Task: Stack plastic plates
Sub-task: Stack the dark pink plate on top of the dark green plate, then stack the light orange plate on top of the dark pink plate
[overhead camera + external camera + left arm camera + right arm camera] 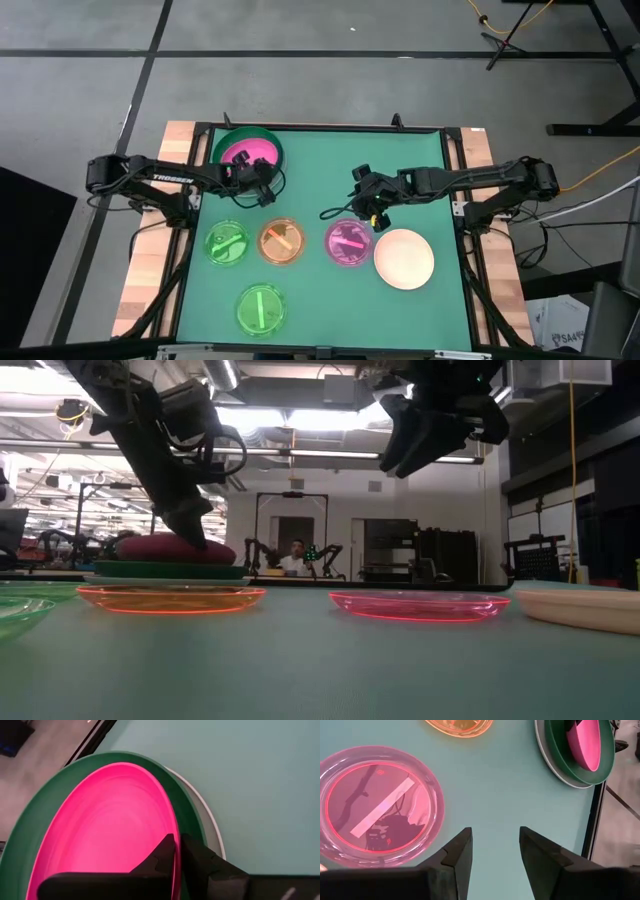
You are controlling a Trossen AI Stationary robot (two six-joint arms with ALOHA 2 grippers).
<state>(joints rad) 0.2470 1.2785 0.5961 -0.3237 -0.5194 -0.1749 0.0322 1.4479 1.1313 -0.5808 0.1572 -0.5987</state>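
A magenta plate point(243, 152) lies inside a dark green plate point(222, 145) at the table's far left, with a pale plate's rim point(212, 822) showing under them. My left gripper point(177, 842) stands at the magenta plate's near-right rim, its fingers close on either side of it. Two translucent green plates point(227, 243) point(260, 308), an orange one point(281, 241) and a pink one point(348, 242) lie flat on the table, as does a cream plate point(404, 258). My right gripper point(368, 208) hangs open above the mat, just beyond the pink plate point(375, 810). My left gripper has the magenta plate's rim point(176, 827) between its two fingers. One finger point(161, 857) is inside the bowl and the other point(202, 865) is outside, over the green plate. The fingers slant down from the left side. The magenta plate rests in the green plate, seemingly tilted.
The green mat point(330, 160) has free room at its far middle and far right. Wooden strips point(150, 270) and a black frame edge the table. In the low view a person point(296, 557) sits in the room far behind the table.
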